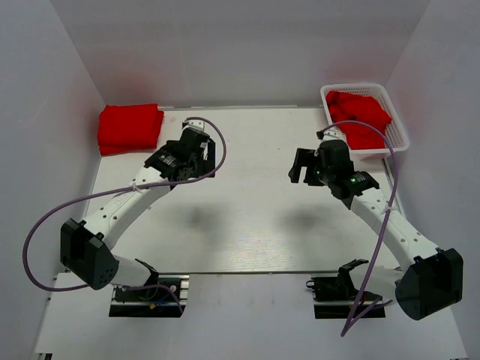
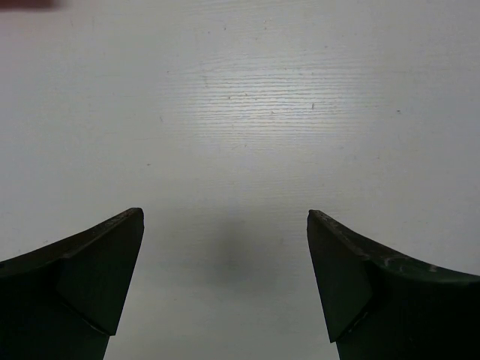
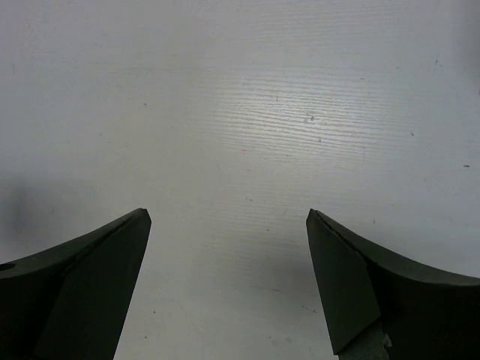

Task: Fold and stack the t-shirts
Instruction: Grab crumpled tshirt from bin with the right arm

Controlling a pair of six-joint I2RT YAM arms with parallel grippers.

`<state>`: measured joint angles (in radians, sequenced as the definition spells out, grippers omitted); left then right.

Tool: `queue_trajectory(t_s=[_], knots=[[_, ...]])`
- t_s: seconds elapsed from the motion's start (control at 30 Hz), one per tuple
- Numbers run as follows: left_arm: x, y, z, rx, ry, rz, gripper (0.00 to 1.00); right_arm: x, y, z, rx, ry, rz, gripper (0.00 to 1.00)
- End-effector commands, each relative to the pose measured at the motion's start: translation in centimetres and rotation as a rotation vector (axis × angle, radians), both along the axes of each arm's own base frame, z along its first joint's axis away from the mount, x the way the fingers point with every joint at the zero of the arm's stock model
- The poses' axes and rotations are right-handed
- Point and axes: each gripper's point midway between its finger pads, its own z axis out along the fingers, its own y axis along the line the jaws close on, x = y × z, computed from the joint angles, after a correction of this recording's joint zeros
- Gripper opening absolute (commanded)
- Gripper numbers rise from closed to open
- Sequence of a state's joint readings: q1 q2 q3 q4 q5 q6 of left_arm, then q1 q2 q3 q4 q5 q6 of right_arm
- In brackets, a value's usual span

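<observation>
A stack of folded red t-shirts (image 1: 130,127) lies at the table's far left corner. More crumpled red t-shirts (image 1: 362,118) fill the white mesh basket (image 1: 400,129) at the far right. My left gripper (image 1: 202,155) is open and empty over bare table, right of the folded stack. In the left wrist view (image 2: 225,217) it shows only white table between its fingers, with a sliver of red at the top left edge (image 2: 26,3). My right gripper (image 1: 304,166) is open and empty, left of the basket; the right wrist view (image 3: 229,216) shows only table.
White walls close in the table on the left, back and right. The arm bases and their mounts (image 1: 148,297) sit at the near edge. Purple cables (image 1: 45,225) loop beside each arm.
</observation>
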<state>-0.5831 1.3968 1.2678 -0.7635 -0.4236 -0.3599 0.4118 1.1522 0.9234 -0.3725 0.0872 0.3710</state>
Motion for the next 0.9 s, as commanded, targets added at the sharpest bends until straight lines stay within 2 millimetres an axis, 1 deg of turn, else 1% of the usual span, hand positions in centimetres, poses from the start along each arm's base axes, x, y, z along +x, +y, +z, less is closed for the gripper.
queue_trajectory(t_s=[0.0, 0.03, 0.07, 0.1, 0.13, 0.17, 0.2, 0.23, 0.27, 0.3, 0.33, 0.37, 0.4, 0.43, 0.47, 0.5, 0.53, 0.57, 0.6, 0.63, 0.67, 0.7, 0.73, 0.77, 0.8, 0.83, 0.87], knots=[[-0.6, 0.9, 1.6, -0.010, -0.052, 0.028, 1.00, 1.9, 0.2, 3.7, 0.017, -0.093, -0.017, 0.90], [-0.5, 0.8, 1.4, -0.010, -0.052, 0.028, 1.00, 1.7, 0.8, 3.4, 0.016, -0.080, 0.028, 0.90], [-0.4, 1.0, 1.3, -0.016, -0.048, 0.032, 1.00, 1.9, 1.3, 3.7, 0.027, -0.088, 0.056, 0.90], [-0.3, 0.7, 1.7, -0.036, -0.052, 0.030, 1.00, 1.6, 2.9, 3.4, 0.068, -0.061, 0.128, 0.90], [-0.1, 1.0, 2.1, -0.042, -0.061, 0.041, 1.00, 1.8, 3.2, 3.4, 0.067, -0.064, 0.149, 0.90], [0.0, 0.7, 1.7, -0.042, -0.048, 0.034, 1.00, 2.4, 3.4, 3.8, 0.074, -0.086, 0.148, 0.90], [0.1, 0.7, 1.4, -0.037, -0.040, 0.034, 1.00, 2.8, 3.4, 3.2, 0.081, -0.069, 0.121, 0.90], [0.0, 0.7, 1.7, -0.038, -0.042, 0.034, 1.00, 4.1, 1.7, 3.6, 0.035, -0.105, 0.021, 0.90], [0.1, 0.8, 1.7, -0.033, -0.045, 0.040, 1.00, 4.9, 1.4, 4.4, 0.038, -0.130, -0.017, 0.90], [0.2, 0.8, 1.4, -0.027, -0.037, 0.040, 1.00, 5.9, 0.8, 4.1, 0.008, -0.132, -0.058, 0.90], [0.4, 0.6, 1.1, -0.025, -0.034, 0.040, 1.00, 7.2, 0.2, 6.1, 0.005, -0.178, -0.095, 0.90], [0.5, 0.3, 1.4, -0.039, -0.037, 0.031, 1.00, 7.8, 0.2, 5.5, -0.034, -0.162, -0.078, 0.90], [0.6, 0.2, 0.9, -0.031, -0.024, 0.031, 1.00, 8.3, 0.2, 5.7, -0.044, -0.162, -0.071, 0.90], [0.8, -0.2, 0.6, -0.036, -0.012, 0.021, 1.00, 10.1, -0.1, 7.5, -0.044, -0.190, -0.105, 0.90], [1.1, -0.5, 1.1, -0.053, -0.024, 0.014, 1.00, 10.7, -0.4, 6.0, -0.078, -0.139, -0.110, 0.90], [1.1, -0.8, 0.6, -0.055, -0.007, 0.004, 1.00, 11.6, -1.2, 5.9, -0.087, -0.132, -0.137, 0.90], [1.4, -1.0, 1.0, -0.058, -0.022, -0.003, 1.00, 13.8, -1.9, 6.2, -0.100, -0.130, -0.173, 0.90], [1.5, -1.0, 0.7, -0.052, -0.013, -0.002, 1.00, 14.7, -2.4, 6.5, -0.103, -0.131, -0.188, 0.90], [1.5, -1.1, 0.3, -0.046, -0.004, -0.002, 1.00, 16.0, -3.8, 8.1, -0.097, -0.155, -0.226, 0.90], [1.8, -1.0, 0.8, -0.044, -0.021, 0.008, 1.00, 17.2, -3.9, 5.3, -0.120, -0.082, -0.214, 0.90], [1.9, -1.0, 1.2, -0.048, -0.028, 0.008, 1.00, 19.6, -5.7, 9.3, -0.084, -0.160, -0.246, 0.90], [2.0, -1.1, 0.8, -0.043, -0.019, 0.008, 1.00, 20.0, -6.4, 9.3, -0.093, -0.147, -0.253, 0.90], [2.0, -1.1, 0.8, -0.034, -0.019, 0.000, 1.00, 21.4, -6.9, 6.3, -0.108, -0.074, -0.259, 0.90], [2.0, -1.2, 0.7, -0.032, -0.015, -0.015, 1.00, 22.2, -8.6, 6.0, -0.117, -0.066, -0.292, 0.90], [2.1, -1.5, 0.9, -0.047, -0.022, -0.023, 1.00, 24.1, -9.8, 8.2, -0.100, -0.107, -0.315, 0.90], [2.3, -1.8, 1.1, -0.053, -0.032, -0.041, 1.00, 24.6, -10.5, 7.5, -0.104, -0.086, -0.323, 0.90], [2.3, -2.0, 1.1, -0.059, -0.028, -0.048, 1.00, 26.4, -11.8, 6.5, -0.107, -0.080, -0.346, 0.90]])
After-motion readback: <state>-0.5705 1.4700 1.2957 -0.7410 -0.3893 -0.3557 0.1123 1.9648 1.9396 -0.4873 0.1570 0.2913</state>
